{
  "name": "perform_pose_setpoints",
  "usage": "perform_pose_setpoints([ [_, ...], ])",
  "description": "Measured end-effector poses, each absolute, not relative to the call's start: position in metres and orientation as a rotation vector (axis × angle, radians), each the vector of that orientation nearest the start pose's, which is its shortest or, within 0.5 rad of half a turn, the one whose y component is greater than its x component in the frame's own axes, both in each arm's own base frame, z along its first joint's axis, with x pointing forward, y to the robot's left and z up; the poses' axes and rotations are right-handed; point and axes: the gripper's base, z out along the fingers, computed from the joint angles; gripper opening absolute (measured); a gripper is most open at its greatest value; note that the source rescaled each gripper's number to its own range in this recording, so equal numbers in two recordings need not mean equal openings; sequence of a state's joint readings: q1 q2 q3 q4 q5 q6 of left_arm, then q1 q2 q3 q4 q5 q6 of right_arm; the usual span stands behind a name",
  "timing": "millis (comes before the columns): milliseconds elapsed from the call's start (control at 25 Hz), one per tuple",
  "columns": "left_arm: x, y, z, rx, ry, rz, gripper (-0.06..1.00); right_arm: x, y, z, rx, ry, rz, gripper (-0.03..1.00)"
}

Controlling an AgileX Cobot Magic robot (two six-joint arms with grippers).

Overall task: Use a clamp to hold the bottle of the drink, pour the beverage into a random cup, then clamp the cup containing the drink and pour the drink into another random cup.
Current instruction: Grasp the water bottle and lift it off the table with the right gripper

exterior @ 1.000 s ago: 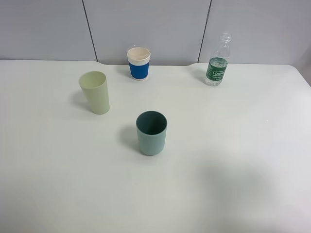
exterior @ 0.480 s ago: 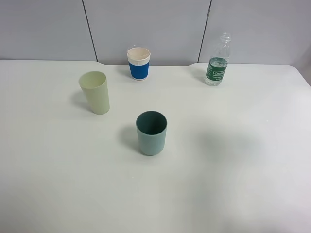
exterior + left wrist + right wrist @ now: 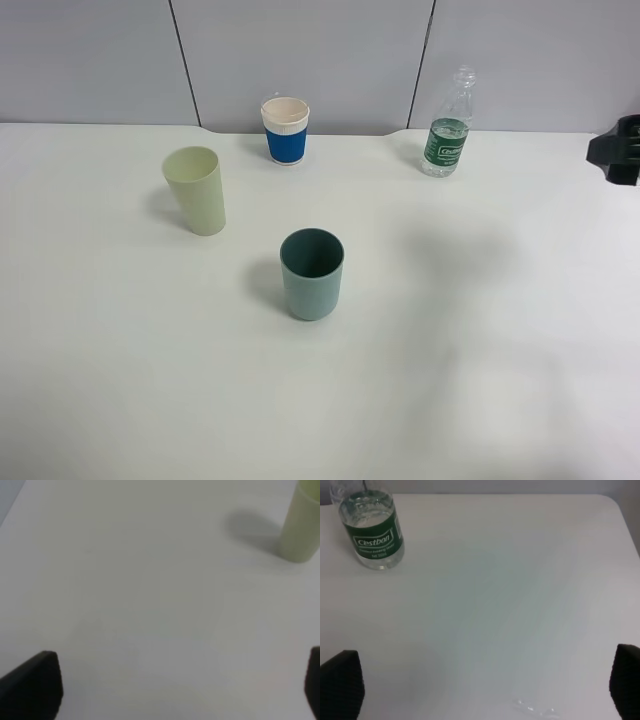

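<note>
A plain white desk (image 3: 500, 380) runs back to a grey panelled wall (image 3: 300, 50). The bottle (image 3: 446, 140) stands upright near the far edge, right of the middle, neck up. A blue cup (image 3: 286, 133) stands left of it. A pale cup (image 3: 197, 190) and a teal cup (image 3: 312, 275) stand nearer, well apart. Broad open desk lies around the bottle. The left fingers (image 3: 32, 687) are spread wide, as are the right fingers (image 3: 340, 687), which face the bottle and hold nothing.
</note>
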State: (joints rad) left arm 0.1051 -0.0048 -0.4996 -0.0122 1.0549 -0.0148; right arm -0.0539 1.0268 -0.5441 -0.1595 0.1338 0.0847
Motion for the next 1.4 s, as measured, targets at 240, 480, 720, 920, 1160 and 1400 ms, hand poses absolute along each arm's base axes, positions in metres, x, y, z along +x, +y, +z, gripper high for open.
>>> perform_pose_setpoints([
  [240,-0.005,-0.002,0.278,-0.121,2.031,0.042,0.96,0.229,-0.013,0.239,-0.021,2.135,-0.08,1.0],
  [480,-0.005,-0.002,0.278,-0.121,2.031,0.042,0.96,0.249,-0.011,0.227,-0.042,2.073,-0.056,1.0],
  [720,-0.005,-0.002,0.278,-0.121,2.031,0.042,0.96,0.269,-0.009,0.21,-0.06,2.0,-0.025,1.0],
  [920,-0.005,-0.002,0.278,-0.121,2.031,0.042,0.96,0.284,-0.008,0.182,-0.063,2.012,0.001,1.0],
  [1160,-0.005,-0.002,0.278,-0.121,2.031,0.042,0.96,0.3,-0.007,0.149,-0.064,2.012,0.032,1.0],
  [1400,-0.005,-0.002,0.278,-0.121,2.031,0.042,0.96,0.327,-0.008,0.133,-0.066,2.025,0.036,1.0],
])
